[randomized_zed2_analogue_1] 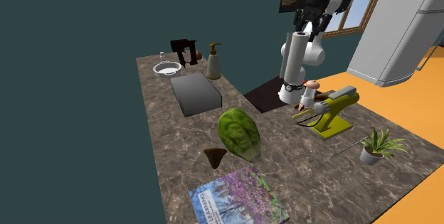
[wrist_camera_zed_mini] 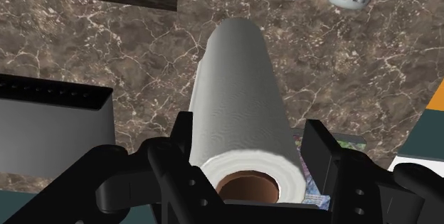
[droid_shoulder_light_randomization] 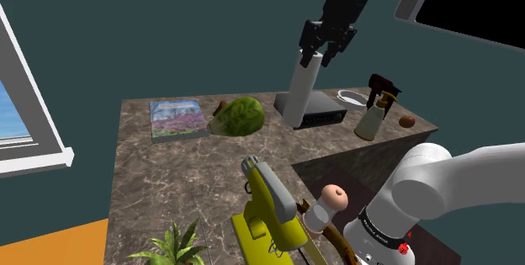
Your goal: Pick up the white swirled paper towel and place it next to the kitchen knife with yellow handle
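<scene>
STEP: carry | GRIP: fingers (wrist_camera_zed_mini: 320, 148) pinching paper towel roll (droid_shoulder_light_randomization: 304, 87) at its top end | POSITION: roll hangs upright over counter (droid_shoulder_light_randomization: 168, 171), apparently lifted | ADVICE: travel level, lower upright just beside yellow-handled knife (randomized_zed2_analogue_1: 331, 119).

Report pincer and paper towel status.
Pincer shut on paper towel roll. Roll upright, gripped at top end. Dark box on counter below, apart.
</scene>
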